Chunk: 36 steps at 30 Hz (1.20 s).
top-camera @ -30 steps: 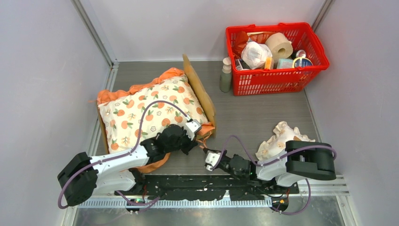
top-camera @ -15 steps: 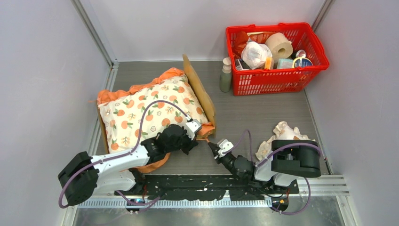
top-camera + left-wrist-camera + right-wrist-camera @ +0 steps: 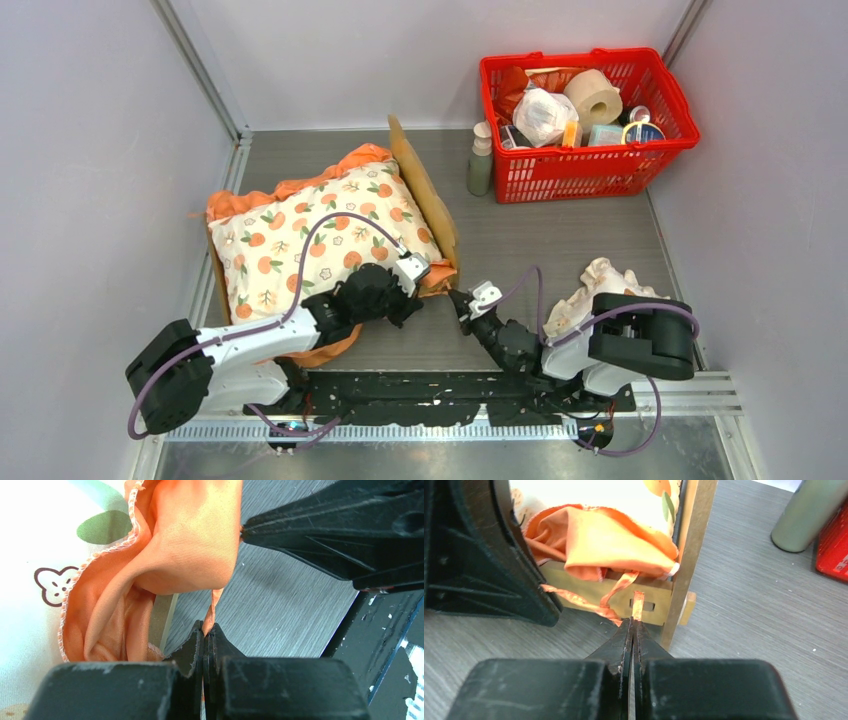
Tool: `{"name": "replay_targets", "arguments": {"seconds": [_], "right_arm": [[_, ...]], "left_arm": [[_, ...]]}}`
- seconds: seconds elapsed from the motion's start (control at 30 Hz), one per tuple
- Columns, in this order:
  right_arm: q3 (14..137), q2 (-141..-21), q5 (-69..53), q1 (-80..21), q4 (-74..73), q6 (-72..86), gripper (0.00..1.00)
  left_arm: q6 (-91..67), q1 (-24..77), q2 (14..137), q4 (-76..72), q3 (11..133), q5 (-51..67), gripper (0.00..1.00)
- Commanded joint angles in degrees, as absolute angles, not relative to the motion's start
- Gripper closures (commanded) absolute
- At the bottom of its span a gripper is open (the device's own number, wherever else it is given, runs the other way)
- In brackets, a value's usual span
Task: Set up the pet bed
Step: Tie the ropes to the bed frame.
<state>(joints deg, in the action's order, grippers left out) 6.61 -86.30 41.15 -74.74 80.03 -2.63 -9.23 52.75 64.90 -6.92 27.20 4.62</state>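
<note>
At the near right corner of the pet bed [image 3: 420, 185], both my claws are shut on thin orange cloth. Taking the far wall as twelve o'clock in the overhead view, the bed lies at about ten o'clock on the grey table [image 3: 540, 245]. Its tall wooden panel with the wavy top stands along its three o'clock side. The cream cushion [image 3: 310, 240], printed with oranges and edged in orange ruffle [image 3: 190, 540], lies inside the frame and covers its base.

My left arm crosses the cushion's near edge. My left claw [image 3: 209, 630] is pressed tight, jaws together, on an orange ribbon [image 3: 214, 605] that hangs down from the ruffle into its tips. A black wedge crosses the upper right of my left wrist view.

Just toward three o'clock from that, my right claw [image 3: 634, 622] points at between ten and eleven o'clock, straight at the bed's low wooden end rail [image 3: 651, 600]. It is also closed hard, and it pinches a short ribbon strip [image 3: 638, 604] that rises in front of the rail. More ribbon loops off toward nine o'clock under the bunched ruffle. I cannot tell whether both claws hold one and the same ribbon.

At about four o'clock, beside my right arm, the small frilled pillow [image 3: 585, 300] lies crumpled on the table, well apart from the bed. At one o'clock the red basket [image 3: 600, 165] stands against the far wall, full of odds and ends, with a grey-green bottle [image 3: 480, 160] upright just at its nine o'clock side.
</note>
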Motion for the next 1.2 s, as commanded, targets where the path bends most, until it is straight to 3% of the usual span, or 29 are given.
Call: {"name": "replay_targets", "arguments": {"seconds": [0.0,0.2,0.43,0.87,1.17], "right_arm": [[9.39,-84.75,36.52,-71.15,76.94,-3.95,0.95],[10.54,-87.58,21.38,-65.51,77.58,-9.05,0.95],[10.79,-90.94,12.83,-65.04,80.87,-19.68,0.95],[12.04,-87.03,18.14,-65.03,76.24,-22.65,0.95],[12.66,-87.61,14.86,-65.04,77.13,-29.05,0.95]], "left_arm": [[-10.15,52.47,64.49,-10.27,27.58,5.37,1.00],[-10.58,52.47,64.92,-10.17,27.31,5.43,1.00],[-11.55,52.47,64.02,-9.79,26.09,4.87,1.00],[-12.03,52.47,63.03,-10.05,24.08,5.44,1.00],[-12.30,52.47,63.16,-9.79,24.41,5.19,1.00]]}}
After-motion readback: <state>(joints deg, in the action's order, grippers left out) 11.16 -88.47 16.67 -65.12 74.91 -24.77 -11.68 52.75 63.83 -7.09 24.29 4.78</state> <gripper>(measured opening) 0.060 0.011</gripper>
